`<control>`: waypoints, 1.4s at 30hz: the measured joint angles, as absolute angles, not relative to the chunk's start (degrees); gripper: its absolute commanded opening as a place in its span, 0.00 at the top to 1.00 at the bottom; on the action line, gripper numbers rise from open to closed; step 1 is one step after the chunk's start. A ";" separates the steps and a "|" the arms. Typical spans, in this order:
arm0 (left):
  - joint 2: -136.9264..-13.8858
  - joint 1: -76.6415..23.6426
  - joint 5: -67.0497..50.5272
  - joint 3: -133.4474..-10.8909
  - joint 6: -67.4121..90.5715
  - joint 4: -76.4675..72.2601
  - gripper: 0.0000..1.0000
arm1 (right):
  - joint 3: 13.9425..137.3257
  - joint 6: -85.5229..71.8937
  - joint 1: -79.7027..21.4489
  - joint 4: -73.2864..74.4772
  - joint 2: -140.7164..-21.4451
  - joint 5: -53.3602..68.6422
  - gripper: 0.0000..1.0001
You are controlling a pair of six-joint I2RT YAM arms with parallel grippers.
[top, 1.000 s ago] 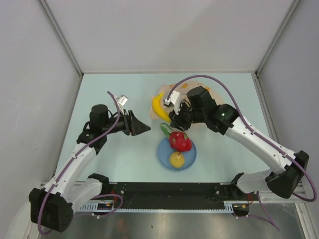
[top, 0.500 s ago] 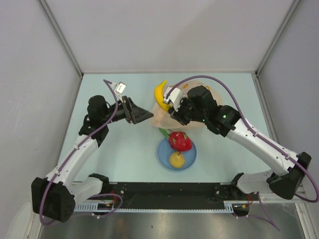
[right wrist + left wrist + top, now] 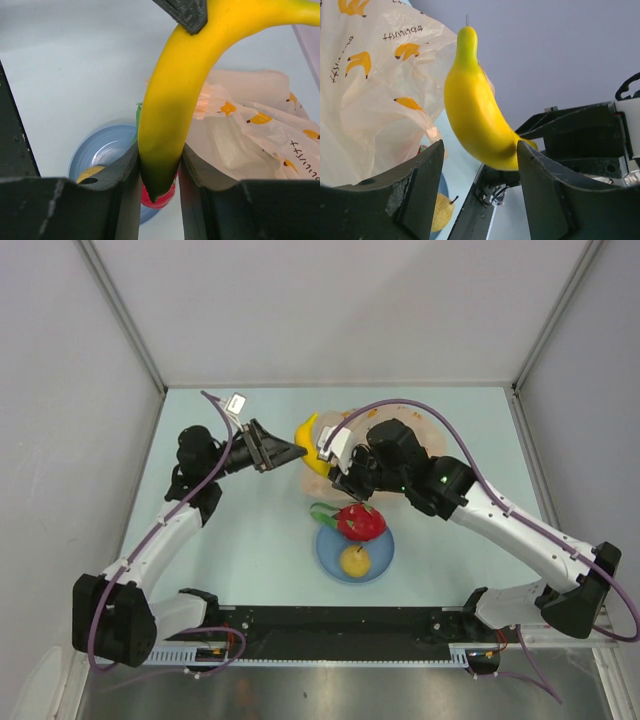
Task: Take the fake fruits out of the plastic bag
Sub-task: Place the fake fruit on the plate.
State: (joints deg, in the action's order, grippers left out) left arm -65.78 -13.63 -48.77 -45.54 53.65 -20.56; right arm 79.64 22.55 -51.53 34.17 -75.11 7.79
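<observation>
Two dark fingers (image 3: 125, 185) of the right gripper (image 3: 159, 165) pinch the lower tip of the banana (image 3: 175, 85), one pressed against each side of it at the bottom middle of the right wrist view. From there the yellow fruit curves up and off toward the upper right corner.

The left gripper (image 3: 480, 150) has its fingers (image 3: 422, 185) spread wide. In the left wrist view the banana stands between them: there is a clear gap on the left side, and the right finger is close against the fruit's lower end. I cannot tell whether that finger presses on it.

Seen from above, the two grippers meet at the banana just above the centre of the frame, the left arm reaching in from the left and the right arm from the right.

The plastic bag (image 3: 415, 420), peach with small banana prints, lies crumpled under and behind the right gripper, above centre.

Below it sits a blue plate (image 3: 383, 562) on the pale table (image 3: 250, 540), holding the red dragon fruit (image 3: 360, 523) and a yellow pear (image 3: 352, 560).
</observation>
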 measured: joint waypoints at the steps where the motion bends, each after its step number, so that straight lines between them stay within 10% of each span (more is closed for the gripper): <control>1: -66.04 -13.63 -48.69 -45.54 54.08 -21.15 0.36 | 79.64 22.55 -51.62 34.17 -75.16 8.05 0.85; 9: -67.96 -13.39 -48.69 -44.93 57.93 -25.39 0.62 | 79.57 22.63 -52.51 34.00 -76.79 8.69 0.84; 13: -68.49 -12.93 -48.84 -44.62 58.65 -26.59 1.00 | 79.50 22.68 -52.73 33.76 -77.80 8.36 0.81; 17: -68.62 -11.86 -49.52 -44.60 58.59 -26.92 1.00 | 79.35 22.70 -53.54 32.71 -78.50 7.46 0.61; 22: -67.90 -9.28 -50.35 -43.07 58.19 -26.48 1.00 | 78.72 22.85 -55.22 31.42 -79.64 7.33 0.02; 42: -52.82 0.25 -53.30 -27.92 32.34 15.70 1.00 | 78.28 15.53 -30.55 32.40 -78.32 12.75 0.00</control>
